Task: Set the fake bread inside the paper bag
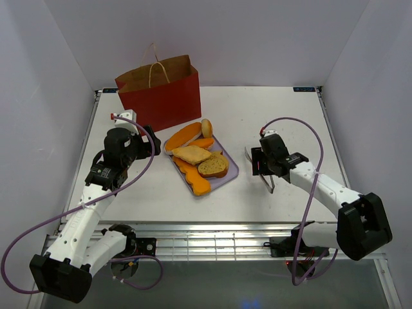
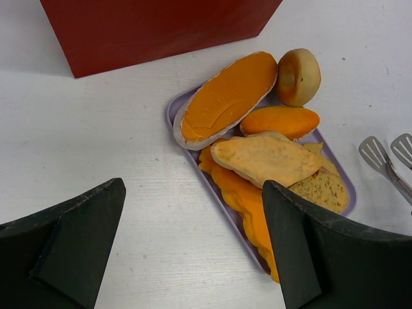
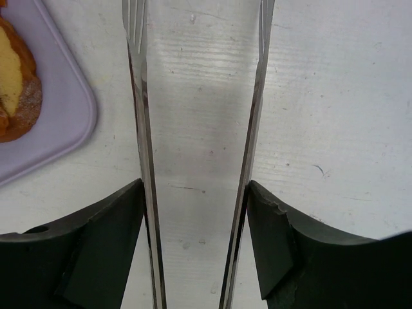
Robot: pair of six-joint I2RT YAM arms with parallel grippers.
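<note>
**A:** Right claw first. What does it have?

**B:** The right claw (image 3: 196,193) is closed partway on the tongs (image 3: 138,129). Each black finger (image 3: 109,238) presses the outside of one thin steel arm, and the two arms stand apart between them.

**A:** What room is there around it?

**B:** White, faintly scuffed table (image 3: 322,96) shows under the tongs and to their right. To the left, the tray's (image 3: 58,129) rounded lavender rim lies near the left arm without touching it. The slotted tong tips sit just right of the tray.

**A:** And the left claw?

**B:** The left claw (image 2: 193,187) is open as wide as it goes and holds nothing. It hangs over the table just left of the tray, and the bag's red near face stands just beyond it.

**A:** Where is the bread?

**B:** The bread (image 1: 196,154) is heaped on the tray, mid-table between the claws.
- A long glossy orange loaf (image 2: 228,96) overhangs the far left rim.
- A small round bun (image 2: 299,76) sits at the far corner.
- An oval orange roll (image 2: 280,120) lies beside the bun.
- A flat tan slice (image 2: 267,158) lies on top.
- A grainy brown-crusted slice (image 2: 325,190) is on the right.
- A wavy-edged orange piece (image 2: 244,199) lies beneath, reaching the near end.

**A:** And the bag?

**B:** The bag (image 1: 161,96) stands upright at the far left with its mouth open. It is red outside and kraft brown inside, and its thin loop handles (image 1: 154,64) stand up. Its right corner is near the loaf's far end, and the left wall is close on its other side.
</note>
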